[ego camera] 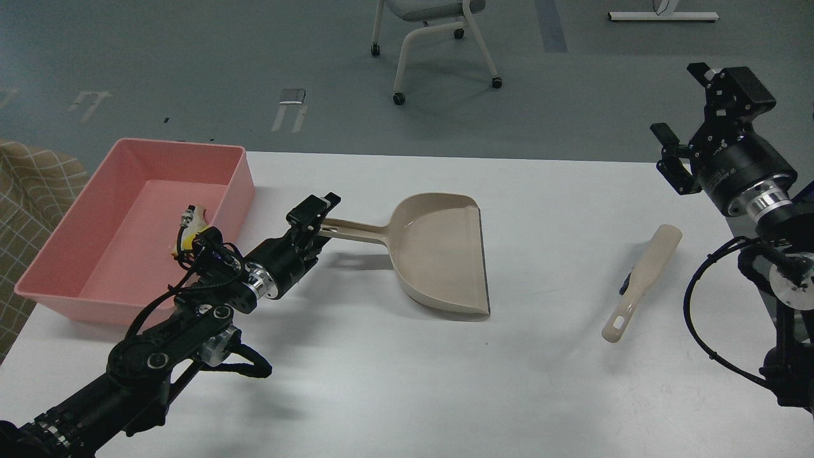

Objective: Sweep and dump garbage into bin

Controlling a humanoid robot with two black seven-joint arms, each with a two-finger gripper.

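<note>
Yellow sponge scrap [191,224] lying inside the pink tub [70,210], toward its near right side, partly hidden behind cabling on the left arm; white slice not clearly made out. Tub at about nine o'clock on the white table [407,381], hard against the left edge. Just beside it, toward three o'clock, a beige dustpan [442,254] flat on the table, handle pointing at nine o'clock, open mouth at three. Left gripper [316,219] open at the end of that handle. Farther toward three o'clock, well apart from the dustpan, a beige brush [642,280] lying alone, untouched. Right gripper [690,108] raised at two o'clock, fingers spread apart, holding nothing. Beyond the table at twelve o'clock, a wheeled chair [432,38] on grey floor.
</note>
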